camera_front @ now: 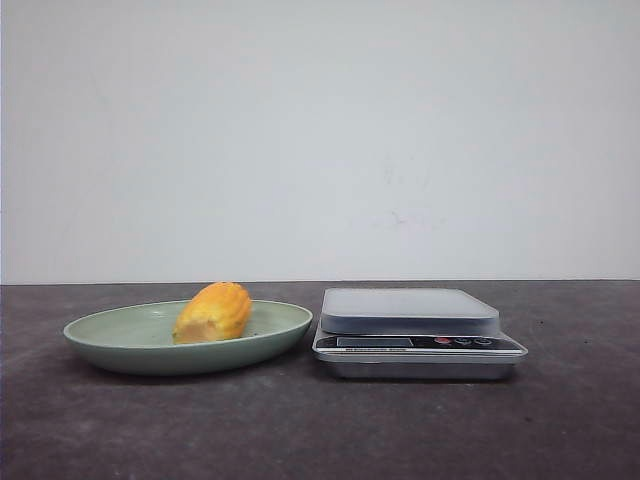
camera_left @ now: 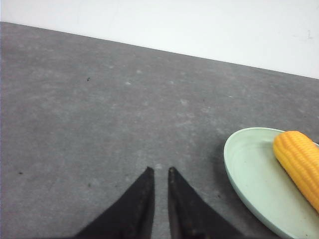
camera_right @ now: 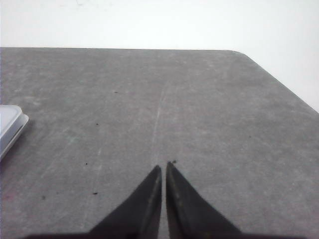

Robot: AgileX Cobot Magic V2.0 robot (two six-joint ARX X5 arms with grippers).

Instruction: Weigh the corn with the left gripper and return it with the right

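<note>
Table: dark grey table (camera_front: 560, 430), white wall (camera_front: 320, 130) behind.
Dish: pale green round dish (camera_front: 120, 352) holds yellow-orange corn (camera_front: 213, 312), left of silver scale (camera_front: 415, 330).
Claws: left claw (camera_left: 159, 172) and right claw (camera_right: 164, 167) both pinched nearly closed, holding nothing.

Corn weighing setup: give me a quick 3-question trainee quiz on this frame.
1. True or false: the corn lies on the scale.
2. What holds the corn? A) green plate B) scale C) left gripper
3. Fill in: the right gripper hangs over bare ____ with nothing between its fingers.

Key: 1 false, it lies in the plate. 2 A. 3 table.
</note>
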